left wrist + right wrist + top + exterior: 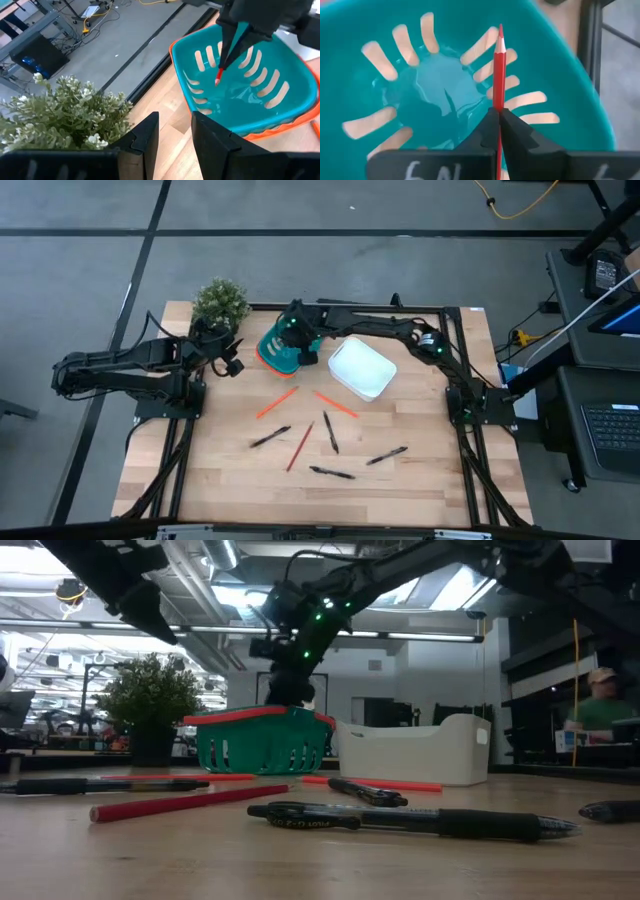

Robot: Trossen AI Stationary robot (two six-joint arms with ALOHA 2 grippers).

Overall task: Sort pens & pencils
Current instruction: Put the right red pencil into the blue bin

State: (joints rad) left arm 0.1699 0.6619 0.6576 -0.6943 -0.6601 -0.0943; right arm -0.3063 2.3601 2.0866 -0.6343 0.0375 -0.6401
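Note:
My right gripper (pixel 293 332) reaches over the teal basket with an orange rim (pixel 280 348) at the table's far side, shut on a red pencil (pixel 499 65). Three more orange-red pencils (pixel 277 403) (pixel 335 404) (pixel 300 445) and several black pens (pixel 270 437) (pixel 331 472) lie flat on the wood nearer the front edge. My left gripper (pixel 175 135) hangs open left of the basket, beside a potted plant (pixel 220 302), with nothing between its fingers. My right gripper pinches the pencil's shaft (pixel 498 111) between its two fingertips. The pencil runs along the fingers, and its sharpened tip (pixel 218 80) sticks out beyond them. The fingers slant down from the table's right side. The pencil is lifted, tip down inside the basket.
A white bin (pixel 362 368) stands right of the basket, under my right arm. In the low view a pen (pixel 410 820) and a pencil (pixel 185 802) lie close to the near edge. A person (pixel 598 705) sits in the room beyond the table.

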